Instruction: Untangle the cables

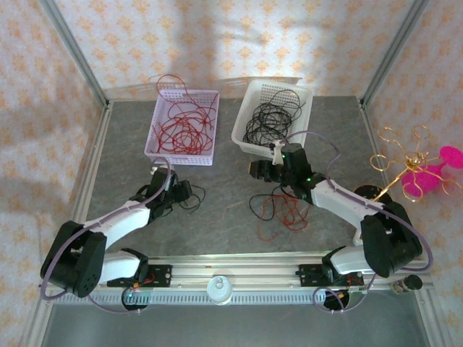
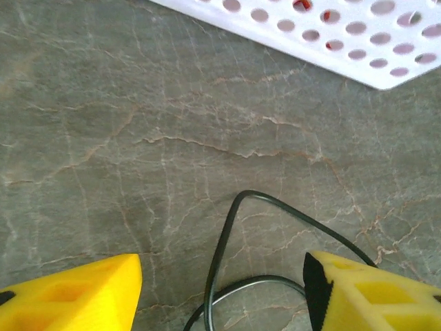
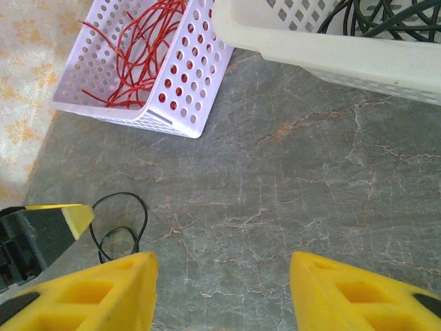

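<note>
A loose bunch of red and black cables (image 1: 283, 210) lies on the grey table in front of my right arm. One black cable (image 2: 222, 255) lies apart by my left gripper (image 2: 220, 296); it loops between the yellow fingers, which stand apart and do not clamp it. In the top view my left gripper (image 1: 182, 194) sits low over that black cable (image 1: 197, 201). My right gripper (image 3: 222, 296) is open over bare table with nothing between its fingers. It hovers near the white basket (image 1: 249, 141) in the top view, where my right gripper (image 1: 259, 170) points left.
A lilac basket (image 1: 154, 141) at the back left holds red wires (image 1: 184, 126). The white basket (image 3: 324, 52) at the back right holds black wires (image 1: 271, 116). The lilac basket (image 3: 186, 89) is also ahead of my right gripper. A pink and gold ornament (image 1: 416, 170) stands by the right wall.
</note>
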Action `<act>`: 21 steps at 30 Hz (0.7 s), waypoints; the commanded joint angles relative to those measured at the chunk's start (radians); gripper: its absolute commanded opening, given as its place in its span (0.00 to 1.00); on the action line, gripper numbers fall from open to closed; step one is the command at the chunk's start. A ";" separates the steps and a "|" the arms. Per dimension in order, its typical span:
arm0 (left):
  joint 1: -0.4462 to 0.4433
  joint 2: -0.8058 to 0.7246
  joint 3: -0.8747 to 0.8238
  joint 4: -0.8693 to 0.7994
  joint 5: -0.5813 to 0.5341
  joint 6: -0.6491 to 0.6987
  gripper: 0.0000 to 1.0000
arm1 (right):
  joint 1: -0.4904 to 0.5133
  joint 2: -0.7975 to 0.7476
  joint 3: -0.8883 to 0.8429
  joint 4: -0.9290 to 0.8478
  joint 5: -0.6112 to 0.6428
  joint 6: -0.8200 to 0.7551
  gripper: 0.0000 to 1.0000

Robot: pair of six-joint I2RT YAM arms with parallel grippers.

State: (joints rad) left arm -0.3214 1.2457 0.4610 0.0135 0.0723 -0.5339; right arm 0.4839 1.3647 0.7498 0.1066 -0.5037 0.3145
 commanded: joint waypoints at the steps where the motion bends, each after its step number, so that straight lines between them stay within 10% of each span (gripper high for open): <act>1: -0.022 0.044 0.006 0.012 -0.055 -0.028 0.60 | 0.007 -0.039 -0.017 0.011 0.013 -0.001 0.53; 6: -0.030 0.144 0.037 0.028 -0.083 -0.023 0.53 | 0.007 -0.043 -0.024 0.019 0.011 0.011 0.53; 16: -0.055 0.066 0.086 0.024 -0.161 0.018 0.02 | 0.073 -0.047 -0.018 0.015 0.006 -0.038 0.52; 21: -0.108 -0.080 0.133 -0.061 -0.161 0.063 0.00 | 0.156 -0.038 -0.022 0.106 0.065 -0.016 0.54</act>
State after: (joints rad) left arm -0.3981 1.2400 0.5480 0.0036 -0.0574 -0.5133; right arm 0.6083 1.3380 0.7357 0.1226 -0.4858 0.2951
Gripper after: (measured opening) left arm 0.050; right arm 0.538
